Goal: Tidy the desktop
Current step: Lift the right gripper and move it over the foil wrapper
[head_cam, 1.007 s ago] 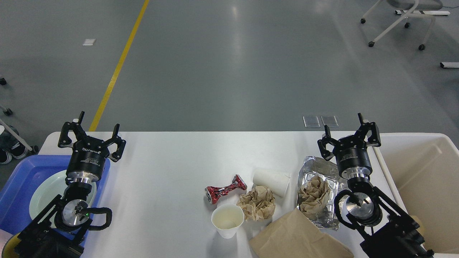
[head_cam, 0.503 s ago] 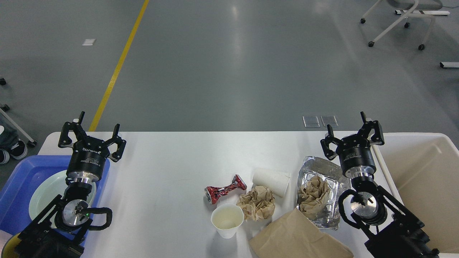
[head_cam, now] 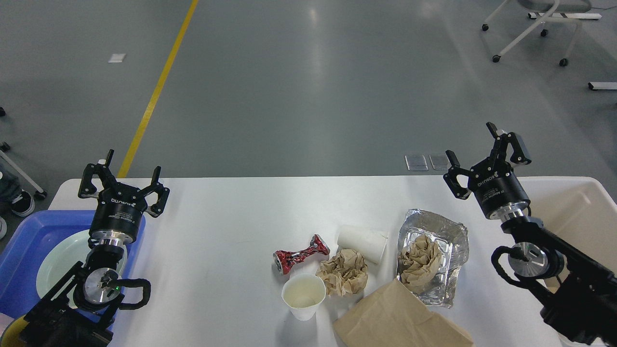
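The white bench (head_cam: 217, 231) fills the lower half of the head view, and all places here are given relative to it. Since the earlier frames the right hand (head_cam: 475, 149) has been raised and swung toward the bench's far right corner, so that the foil tray (head_cam: 436, 241) it partly covered is now seen whole; its fingers are spread apart and nothing is held. The left hand (head_cam: 124, 176) has stayed at the far left end, fingers likewise apart and empty. White lettering is carried on both hand bodies; it may read "ROBOTIQ", though it is too small to be sure.

At the left end a blue tray (head_cam: 24, 241) with a pale plate (head_cam: 55, 262) is overlapped by the left arm. Off the right end a cream bin (head_cam: 573, 212) is set. Near the front middle a brown paper bag (head_cam: 400, 320), crumpled brown paper (head_cam: 344, 272) inside and beside the foil tray, a fallen white cup (head_cam: 362, 242), an upright paper cup (head_cam: 303, 296) and a crushed red can (head_cam: 301, 254) are clustered.
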Tool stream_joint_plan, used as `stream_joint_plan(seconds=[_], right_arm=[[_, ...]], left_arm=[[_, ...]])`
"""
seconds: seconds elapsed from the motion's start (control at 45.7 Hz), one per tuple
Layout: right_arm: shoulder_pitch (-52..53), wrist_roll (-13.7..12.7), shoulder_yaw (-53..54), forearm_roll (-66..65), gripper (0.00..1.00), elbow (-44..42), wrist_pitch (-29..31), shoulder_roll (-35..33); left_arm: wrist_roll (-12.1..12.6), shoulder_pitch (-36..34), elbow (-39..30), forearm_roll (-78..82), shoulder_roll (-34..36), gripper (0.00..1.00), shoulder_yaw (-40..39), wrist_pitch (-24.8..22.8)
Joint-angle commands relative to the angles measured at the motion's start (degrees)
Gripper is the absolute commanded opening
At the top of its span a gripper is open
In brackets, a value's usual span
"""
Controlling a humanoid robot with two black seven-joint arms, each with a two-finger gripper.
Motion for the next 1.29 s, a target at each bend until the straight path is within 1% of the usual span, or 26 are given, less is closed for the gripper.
stream_joint_plan(seconds=[0.0,0.109,0.131,0.153,0.306,0.372,0.416,0.481,0.525,0.613,0.635,0.657,0.678,0.722,0.744,0.766,0.81,0.875,0.919,0.963,1.029,1.138,1.269], right_arm=[[11.07,0.00,-18.52,0.07,1.00,-0.23,2.75,-8.94],[24.59,0.00,-41.01,-0.01,1.00,-0.23,3.01,-14.22],[30.19,0.00,-52.20,0.07,1.00,0.03,3.01,-15.36],[33.03,0.00,-57.01,0.07,1.00,0.21,3.01,-15.55],[53.60,-0.09,-87.60,-0.10,1.00,3.11,3.19,-13.88],[60.98,-0.08,-99.73,-0.01,1.00,4.95,4.50,-11.08],[65.12,-0.09,-105.63,-0.01,1.00,6.62,6.52,-9.23],[70.04,-0.09,-111.71,-0.01,1.00,8.55,10.55,-6.68],[73.29,-0.09,-114.17,-0.01,1.00,9.43,13.98,-4.92],[78.92,-1.75,-116.03,-0.89,1.00,11.54,21.71,-0.97],[80.33,-2.80,-116.20,-1.07,1.00,12.24,23.38,0.08],[81.91,-4.55,-116.29,-1.15,1.00,12.95,24.88,1.14],[83.32,-6.83,-116.21,-1.16,1.00,13.74,25.94,2.19],[86.48,-12.71,-116.12,-0.63,1.00,16.45,27.00,3.52],[88.06,-16.05,-116.03,-0.37,1.00,18.12,27.01,4.04],[89.90,-20.17,-115.94,0.07,1.00,20.14,26.74,4.57],[92.90,-26.34,-115.94,1.39,1.00,23.14,26.22,5.28],[97.90,-33.55,-116.12,4.72,1.00,27.00,26.04,6.07],[100.98,-36.90,-116.20,6.05,1.00,29.64,25.95,6.33],[104.41,-39.27,-116.21,6.49,1.00,32.71,25.95,6.42],[109.16,-41.21,-116.38,6.49,1.00,37.63,25.78,6.69],[115.67,-41.75,-116.82,6.84,1.00,42.92,26.12,6.51],[116.64,-41.83,-117.08,7.02,1.00,44.24,26.57,6.34]], left_arm=[[-0.02,-0.04,0.00,0.00,0.03,0.96,0.00,0.00],[0.07,-0.04,0.00,0.00,0.03,0.96,0.00,0.00],[-0.02,-0.04,0.00,-0.09,-0.05,0.96,0.00,0.00],[0.07,-0.04,0.00,-0.09,-0.05,0.96,0.00,0.00],[0.07,-0.04,0.00,0.00,0.03,0.96,0.00,0.00],[0.07,-0.04,0.00,-0.09,-0.05,0.96,0.00,0.00],[0.07,-0.04,0.00,-0.09,0.03,0.96,0.00,0.00],[0.07,-0.04,0.00,0.00,0.03,0.96,0.00,0.00],[0.07,-0.04,0.00,0.00,-0.05,0.96,0.00,0.00],[0.07,-0.04,0.00,0.00,0.03,0.96,0.00,0.00],[0.07,-0.04,0.00,0.00,0.03,0.96,0.00,0.00],[0.07,-0.04,0.00,0.00,0.03,0.96,0.00,0.00],[0.07,-0.04,0.00,0.00,0.03,0.96,0.00,0.00],[-0.02,-0.04,0.00,0.00,0.03,0.96,0.00,0.00],[0.07,-0.04,0.00,-0.09,-0.05,0.96,0.00,0.00],[-0.02,-0.04,0.00,0.00,-0.05,0.96,0.00,0.00],[0.07,0.05,0.00,-0.09,-0.05,0.96,0.00,0.00],[0.07,0.05,0.00,-0.09,0.03,0.96,0.00,0.00],[-0.02,0.05,0.00,-0.09,-0.05,0.96,0.00,0.00],[-0.02,0.05,0.00,0.00,-0.05,0.96,0.00,0.00],[-0.02,-0.04,0.00,0.00,-0.05,0.96,0.00,0.00],[-0.02,-0.04,0.00,0.00,-0.05,0.96,0.00,0.00],[0.07,-0.04,0.00,0.00,0.03,0.96,0.00,0.00]])
